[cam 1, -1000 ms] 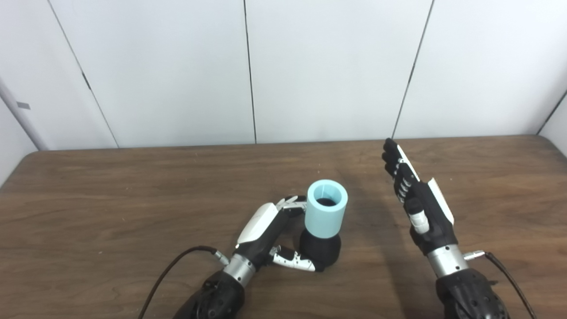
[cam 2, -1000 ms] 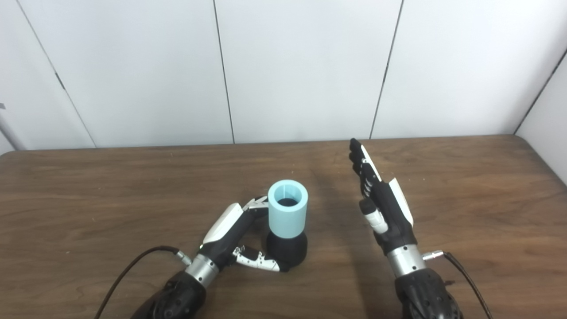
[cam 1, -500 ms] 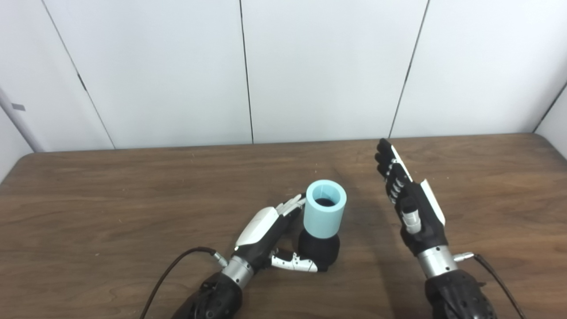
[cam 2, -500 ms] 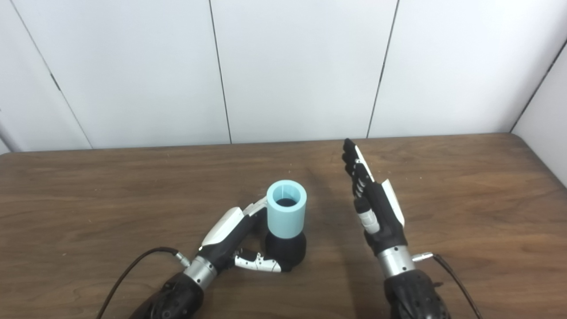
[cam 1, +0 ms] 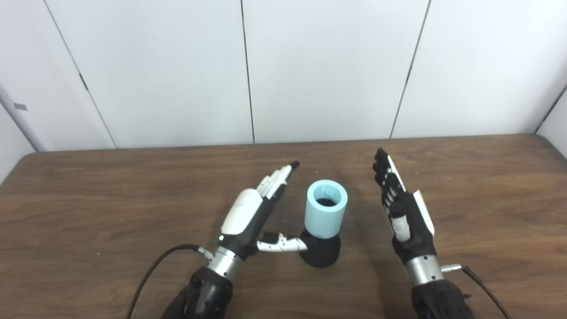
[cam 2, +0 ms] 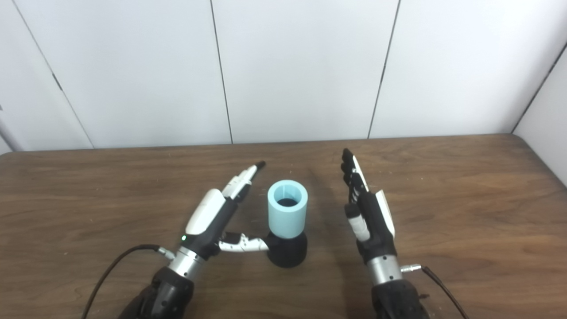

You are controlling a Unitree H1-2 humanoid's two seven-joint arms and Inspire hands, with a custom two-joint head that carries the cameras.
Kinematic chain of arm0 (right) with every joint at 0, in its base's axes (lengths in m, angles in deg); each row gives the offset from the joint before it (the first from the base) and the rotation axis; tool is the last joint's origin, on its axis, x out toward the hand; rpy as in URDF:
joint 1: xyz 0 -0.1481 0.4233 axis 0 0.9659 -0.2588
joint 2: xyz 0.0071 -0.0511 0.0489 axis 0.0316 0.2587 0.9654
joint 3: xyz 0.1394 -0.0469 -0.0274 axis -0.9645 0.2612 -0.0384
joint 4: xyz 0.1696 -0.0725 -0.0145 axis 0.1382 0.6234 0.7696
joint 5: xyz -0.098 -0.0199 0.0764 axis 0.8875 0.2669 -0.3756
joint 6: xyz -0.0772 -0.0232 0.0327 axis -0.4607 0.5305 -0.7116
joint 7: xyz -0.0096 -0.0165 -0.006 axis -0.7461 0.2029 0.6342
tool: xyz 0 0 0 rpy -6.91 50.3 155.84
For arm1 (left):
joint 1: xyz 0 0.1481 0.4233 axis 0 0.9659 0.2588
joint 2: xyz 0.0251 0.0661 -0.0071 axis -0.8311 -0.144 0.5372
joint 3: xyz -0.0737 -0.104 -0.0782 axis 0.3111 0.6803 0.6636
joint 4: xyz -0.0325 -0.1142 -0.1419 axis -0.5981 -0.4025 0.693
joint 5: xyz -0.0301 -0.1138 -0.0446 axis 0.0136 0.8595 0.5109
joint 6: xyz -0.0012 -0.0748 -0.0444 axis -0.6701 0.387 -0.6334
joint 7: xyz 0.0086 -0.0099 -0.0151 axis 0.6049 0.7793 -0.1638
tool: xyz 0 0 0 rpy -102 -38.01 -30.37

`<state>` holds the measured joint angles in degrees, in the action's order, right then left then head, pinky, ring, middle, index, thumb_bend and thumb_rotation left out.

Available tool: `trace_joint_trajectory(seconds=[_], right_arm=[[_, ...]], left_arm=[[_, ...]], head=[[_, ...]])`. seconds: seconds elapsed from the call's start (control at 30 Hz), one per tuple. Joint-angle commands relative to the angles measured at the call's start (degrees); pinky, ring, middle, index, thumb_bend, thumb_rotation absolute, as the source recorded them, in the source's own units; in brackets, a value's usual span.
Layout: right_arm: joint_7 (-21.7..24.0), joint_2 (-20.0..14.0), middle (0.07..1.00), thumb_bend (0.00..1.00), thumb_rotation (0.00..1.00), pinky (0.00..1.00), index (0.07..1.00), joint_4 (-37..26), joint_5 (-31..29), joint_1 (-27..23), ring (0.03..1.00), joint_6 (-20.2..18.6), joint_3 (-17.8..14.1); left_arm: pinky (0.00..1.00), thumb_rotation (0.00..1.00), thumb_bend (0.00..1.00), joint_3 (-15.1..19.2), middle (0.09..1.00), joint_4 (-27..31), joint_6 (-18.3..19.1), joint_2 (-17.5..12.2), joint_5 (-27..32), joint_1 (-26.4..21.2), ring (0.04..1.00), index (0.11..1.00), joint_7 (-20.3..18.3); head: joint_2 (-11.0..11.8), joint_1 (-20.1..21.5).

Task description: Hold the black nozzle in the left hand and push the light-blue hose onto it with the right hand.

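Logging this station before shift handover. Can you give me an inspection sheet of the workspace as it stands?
Surface: brown wooden table, bare around the work.
Job's things: light-blue hose stands upright, seated on the black nozzle, mid-table.
Clutter: nothing seen.
Hands: left hand open, fingers straight, thumb tip at the nozzle; right hand open, apart from the hose.
Cables: black cable at the left wrist; another at the right wrist.
Surroundings: white panel wall behind.

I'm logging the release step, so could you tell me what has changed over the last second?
The left hand let go: its fingers uncurled from the blue hose and black nozzle and now point straight. The right hand drew back slightly, open as before. Hose and nozzle stayed upright, joined.
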<state>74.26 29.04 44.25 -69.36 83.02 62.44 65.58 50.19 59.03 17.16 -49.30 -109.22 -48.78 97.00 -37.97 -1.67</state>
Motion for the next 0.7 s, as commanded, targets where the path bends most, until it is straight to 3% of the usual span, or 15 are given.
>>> trace_joint_trajectory(seconds=[0.0,0.2,0.37,0.53,0.67], right_arm=[[-0.8,-0.1,1.000,1.00,1.00,1.00,1.000,-1.0,0.5,-1.1,1.000,3.0,0.1],[-0.6,-0.3,1.000,1.00,1.00,1.00,1.000,-0.5,0.8,-0.8,1.000,3.1,0.4],[0.1,-0.9,1.000,1.00,1.00,1.00,1.000,-0.5,0.2,-0.3,1.000,2.2,0.6],[0.5,-1.2,1.000,0.99,1.00,1.00,1.000,-0.3,-0.7,-0.4,1.000,1.4,0.5],[0.5,-1.2,1.000,0.98,1.00,1.00,1.000,-0.2,-0.9,-0.5,1.000,0.9,0.6]], left_arm=[[1.00,0.63,1.00,1.3,1.000,0.0,-0.3,-0.7,2.1,3.4,1.000,1.000,-0.3],[1.00,0.67,1.00,4.4,1.000,2.4,-1.4,1.2,7.6,3.9,1.000,1.000,-1.3],[1.00,0.94,1.00,8.7,1.000,8.3,0.5,5.0,9.4,4.8,1.000,1.000,1.0],[1.00,1.00,1.00,12.9,1.000,13.1,7.9,9.3,12.4,7.0,1.000,1.000,1.3],[1.00,1.00,1.00,14.0,1.000,15.8,12.7,10.9,14.9,8.7,1.000,1.000,-0.2]], head=[[0.0,-0.1],[0.1,-0.7],[0.2,-1.0],[0.4,-2.1],[0.4,-2.3]])
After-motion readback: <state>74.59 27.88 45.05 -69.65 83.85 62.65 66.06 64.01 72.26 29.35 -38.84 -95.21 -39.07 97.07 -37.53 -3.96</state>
